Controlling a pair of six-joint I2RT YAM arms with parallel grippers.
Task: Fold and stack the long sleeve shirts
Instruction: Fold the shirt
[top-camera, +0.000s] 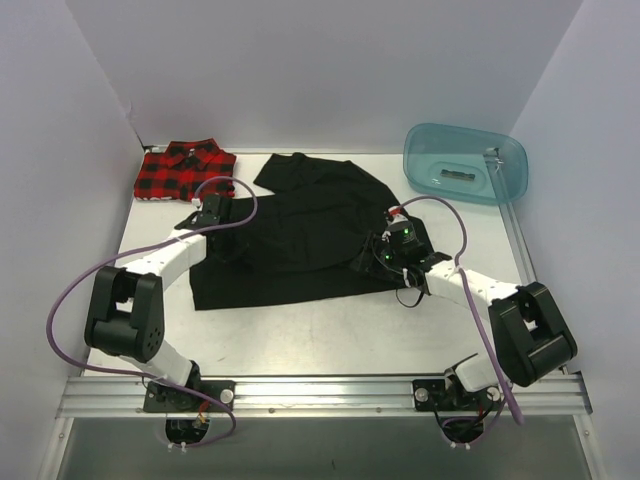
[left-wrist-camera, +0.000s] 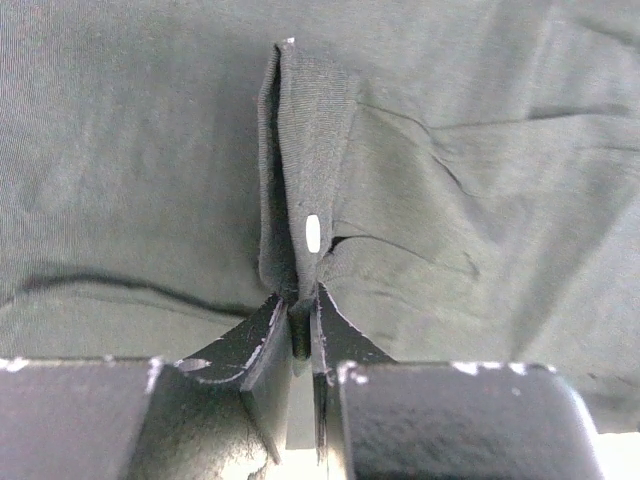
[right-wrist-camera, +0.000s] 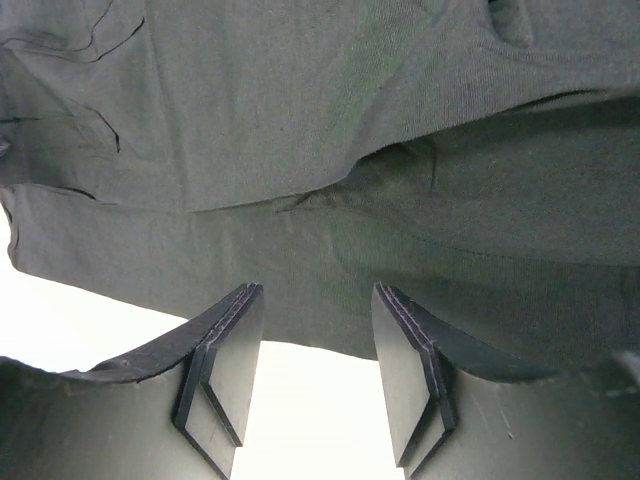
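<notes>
Pale desk (top-camera: 330, 335): your left arm (top-camera: 165, 258) reaches far, left tool (left-wrist-camera: 303, 318) pinched on a black shirt (top-camera: 300, 235) fold; right arm (top-camera: 470, 290) bent inward, right tool (right-wrist-camera: 318, 310) half open, holding nothing.

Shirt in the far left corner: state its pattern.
The shirt is red-and-black buffalo plaid, clearest in the top external view.

Light: bright, even, diffuse, from above; walls (top-camera: 330, 70) flatly lit.
Shadows: faint, soft, close under the arms (top-camera: 165, 262) and at the near hem of the black shirt (top-camera: 300, 240).
Glare: desk (top-camera: 330, 330) pale overhead; blown to pure white in the right wrist view.
Shirt tone: solid black overhead; washed grey-green with visible weave in both wrist views.
Focus: overhead crisp; jaws nearest the wrist lenses slightly soft.
</notes>
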